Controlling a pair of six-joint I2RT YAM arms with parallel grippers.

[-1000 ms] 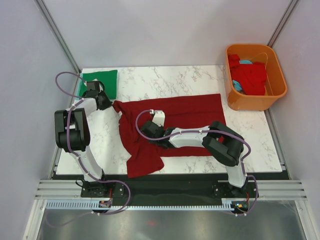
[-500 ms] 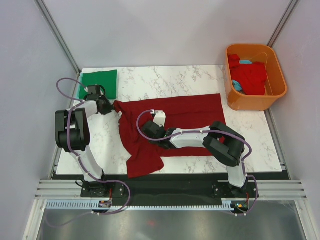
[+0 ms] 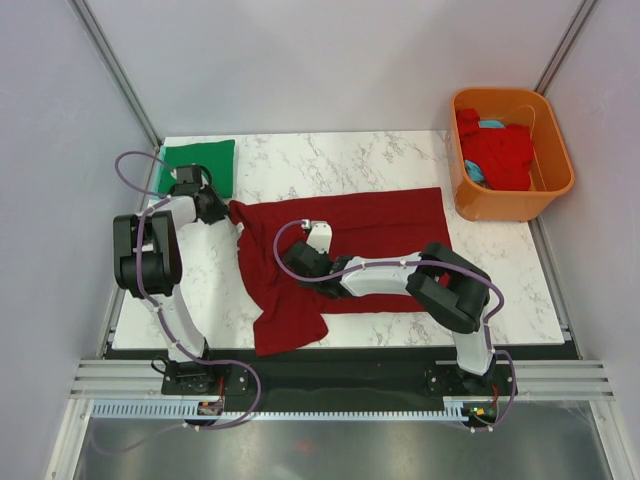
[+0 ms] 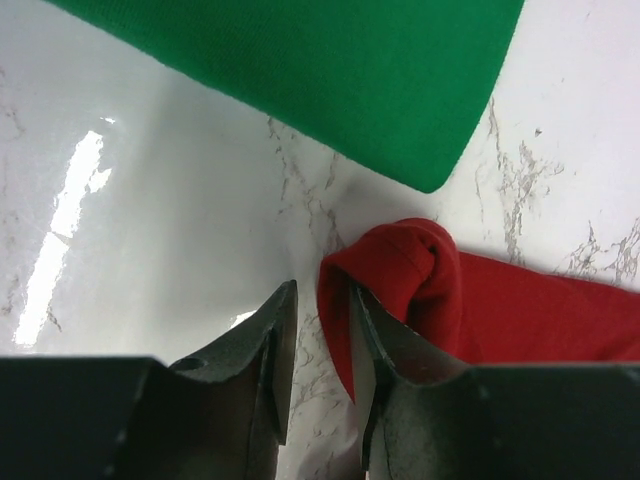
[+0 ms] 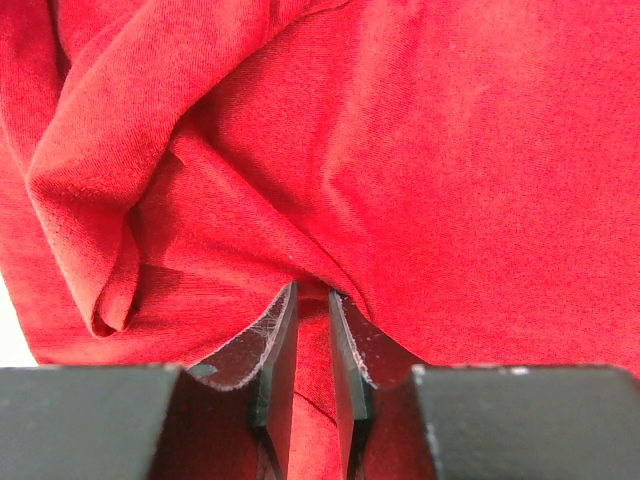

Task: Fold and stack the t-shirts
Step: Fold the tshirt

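Sleeve [image 4: 400,265] of maroon shirt [image 3: 380,222], far left: left gripper [image 4: 320,300] parted beside it, right gripper [image 5: 312,300] pinching that shirt; I'd bite deeper.

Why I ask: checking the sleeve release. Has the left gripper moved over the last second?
Yes, slightly: the left gripper has shifted toward the arm bases, away from the folded green t-shirt, which stayed put.
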